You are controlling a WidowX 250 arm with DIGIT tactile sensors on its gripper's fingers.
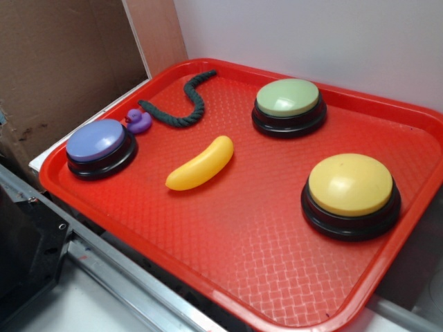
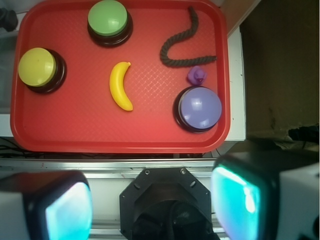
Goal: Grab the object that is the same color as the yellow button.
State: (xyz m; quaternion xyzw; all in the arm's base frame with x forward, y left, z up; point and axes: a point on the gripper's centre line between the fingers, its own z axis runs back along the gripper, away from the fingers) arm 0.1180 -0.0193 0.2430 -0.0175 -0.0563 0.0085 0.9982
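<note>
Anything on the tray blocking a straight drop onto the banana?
Nothing visible. The banana lies alone mid-tray; yellow button, green button, purple button, duck and rope all sit apart from it. The gripper is open, high above.

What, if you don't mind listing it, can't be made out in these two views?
- Gripper, wrist view: only blurred finger pads at the bottom edge; fingertips cut off. Absent from the exterior view.
- Purple duck, wrist view: too small for detail.
- Red tray, exterior view: near corner cut off.
</note>
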